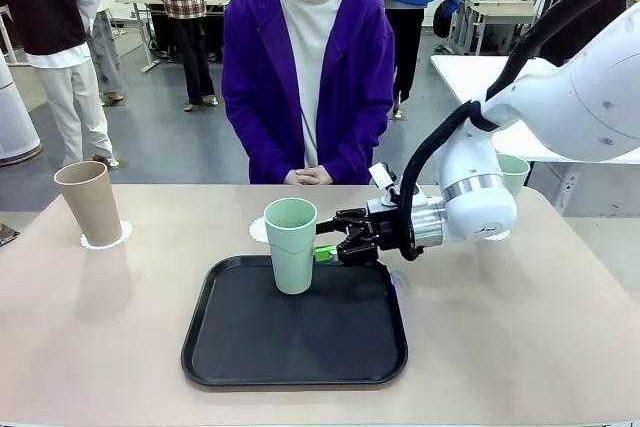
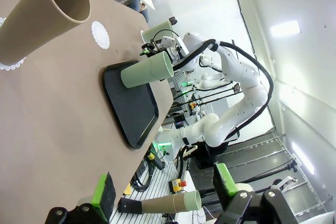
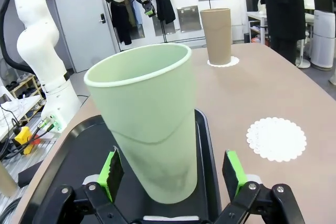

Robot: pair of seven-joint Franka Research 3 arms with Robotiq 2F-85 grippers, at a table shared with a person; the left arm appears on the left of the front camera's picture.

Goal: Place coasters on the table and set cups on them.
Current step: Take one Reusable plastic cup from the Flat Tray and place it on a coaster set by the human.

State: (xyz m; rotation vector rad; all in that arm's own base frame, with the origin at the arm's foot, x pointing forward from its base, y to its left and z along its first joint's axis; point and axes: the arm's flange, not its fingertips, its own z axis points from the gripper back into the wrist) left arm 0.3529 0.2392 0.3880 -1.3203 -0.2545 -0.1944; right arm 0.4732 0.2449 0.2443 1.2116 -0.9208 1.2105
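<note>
R gripper (image 1: 327,248) is wide open, green pads just short of the mint cup (image 1: 291,244) at about mid-height; no clear squeeze, so nothing held. In the right wrist view that cup fills the gap between the fingers (image 3: 112,174). Cup stands upright on the black tray (image 1: 295,342), near its far edge, about mid-width.

L gripper (image 2: 163,195) also wide open, nothing between its pads, hovering off the table's (image 1: 520,327) left end.

Tan cup (image 1: 89,204) stands upright on a doily (image 1: 105,237) near the table's far-left corner. Bare doily (image 3: 276,138) lies just past the tray's far edge, touching nothing, partly hidden behind the mint cup in front view. 2nd mint cup (image 1: 513,173) sits near the far-right edge, mostly hidden by the R arm.

Person in purple jacket (image 1: 307,77) stands at the far edge, hands (image 1: 309,176) clasped.
</note>
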